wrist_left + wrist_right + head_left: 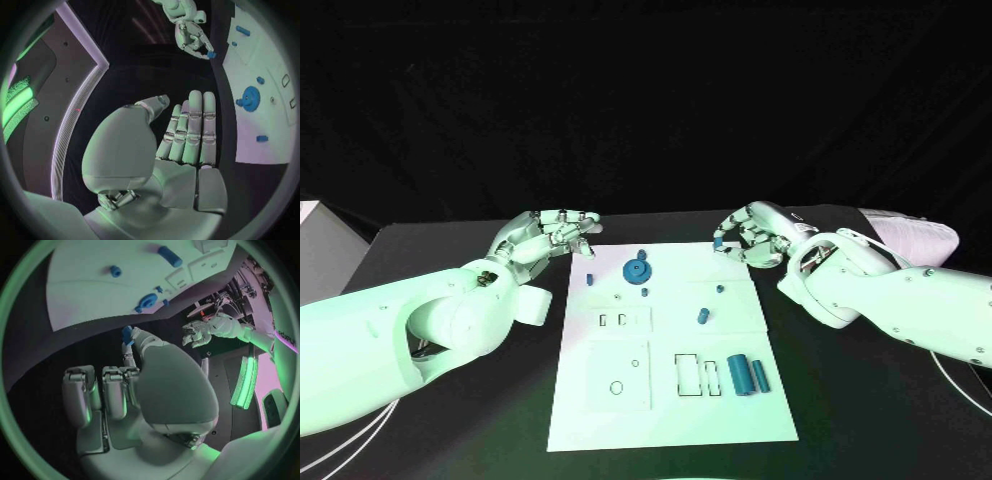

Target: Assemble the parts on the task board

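pinching small blue part [718, 243] in right hand [750, 236] at task board [733, 420] far edge; left hand [548, 236] hovering released; cylinders [749, 375] lying unplaced, assembly judged early.

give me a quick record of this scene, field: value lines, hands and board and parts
left hand: empty, at the far left corner of the task board
right hand: pinches a small blue part at the board's far right corner
round blue part: on the board's far half
two blue cylinders: side by side, near right part of the board
small blue piece: about mid-board
table: black
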Robot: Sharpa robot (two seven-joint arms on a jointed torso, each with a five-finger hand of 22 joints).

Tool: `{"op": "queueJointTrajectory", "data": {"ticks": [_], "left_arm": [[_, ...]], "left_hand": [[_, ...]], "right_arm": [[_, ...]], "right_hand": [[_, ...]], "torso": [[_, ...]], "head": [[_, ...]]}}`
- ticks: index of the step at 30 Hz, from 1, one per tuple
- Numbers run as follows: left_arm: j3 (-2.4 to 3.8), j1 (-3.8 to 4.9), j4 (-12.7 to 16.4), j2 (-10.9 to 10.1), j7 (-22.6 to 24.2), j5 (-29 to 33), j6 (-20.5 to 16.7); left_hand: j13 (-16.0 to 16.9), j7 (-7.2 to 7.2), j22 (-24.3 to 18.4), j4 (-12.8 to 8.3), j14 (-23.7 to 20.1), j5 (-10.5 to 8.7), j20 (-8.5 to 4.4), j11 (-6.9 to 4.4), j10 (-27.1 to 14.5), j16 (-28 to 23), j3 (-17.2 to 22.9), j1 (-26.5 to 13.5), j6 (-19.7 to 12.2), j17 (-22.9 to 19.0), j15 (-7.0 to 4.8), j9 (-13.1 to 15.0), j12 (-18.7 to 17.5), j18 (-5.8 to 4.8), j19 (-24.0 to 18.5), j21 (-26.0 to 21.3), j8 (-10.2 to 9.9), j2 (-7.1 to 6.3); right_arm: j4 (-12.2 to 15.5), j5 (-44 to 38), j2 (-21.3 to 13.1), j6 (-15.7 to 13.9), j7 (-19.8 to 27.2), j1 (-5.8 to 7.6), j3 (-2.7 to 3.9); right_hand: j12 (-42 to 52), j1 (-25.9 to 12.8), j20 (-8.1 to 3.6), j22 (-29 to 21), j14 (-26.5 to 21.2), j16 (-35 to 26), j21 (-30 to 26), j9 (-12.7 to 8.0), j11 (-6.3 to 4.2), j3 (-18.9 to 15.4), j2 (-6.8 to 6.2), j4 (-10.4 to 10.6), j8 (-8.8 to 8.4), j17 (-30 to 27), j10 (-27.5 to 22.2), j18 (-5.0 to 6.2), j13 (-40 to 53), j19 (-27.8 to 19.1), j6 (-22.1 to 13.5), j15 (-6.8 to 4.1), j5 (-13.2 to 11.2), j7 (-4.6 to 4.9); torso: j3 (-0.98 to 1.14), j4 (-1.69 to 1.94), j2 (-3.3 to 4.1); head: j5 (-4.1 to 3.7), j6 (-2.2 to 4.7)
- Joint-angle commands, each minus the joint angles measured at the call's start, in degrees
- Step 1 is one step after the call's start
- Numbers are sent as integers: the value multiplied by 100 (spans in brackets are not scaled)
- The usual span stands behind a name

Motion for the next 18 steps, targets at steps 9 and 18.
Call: {"op": "queueJointTrajectory", "data": {"ticks": [9, 18], "left_arm": [[3, 3, -14, 81, 26, -15, 119], [3, 3, -46, 132, 8, -15, 125]], "left_hand": [[9, 9, 7, 9, -52, 14, -12, 18, -38, 26, 28, 11, -15, -6, 6, 10, -18, 71, -34, 35, -9, 26], [9, 11, 30, 7, -58, 12, -9, 20, -37, 38, 40, -1, -15, -13, 8, 15, -17, 71, -59, 65, -7, 27]], "right_arm": [[630, -689, 754, -361, -1113, -246, -24], [655, -1305, 1217, -358, -1599, -621, -63]], "right_hand": [[-33, -139, -45, 1382, 596, 19, 16, 35, -28, 102, 9, -6, 70, 1508, 327, -78, 1220, 507, -68, -13, -162, -6], [-30, -146, -46, 1374, 596, 19, 6, 36, -27, 114, -8, -20, 75, 1508, 331, -75, 1224, 501, -77, -14, -140, -3]], "torso": [[-92, 4, -78], [-112, 12, -76]], "head": [[161, -113], [231, -175]]}}
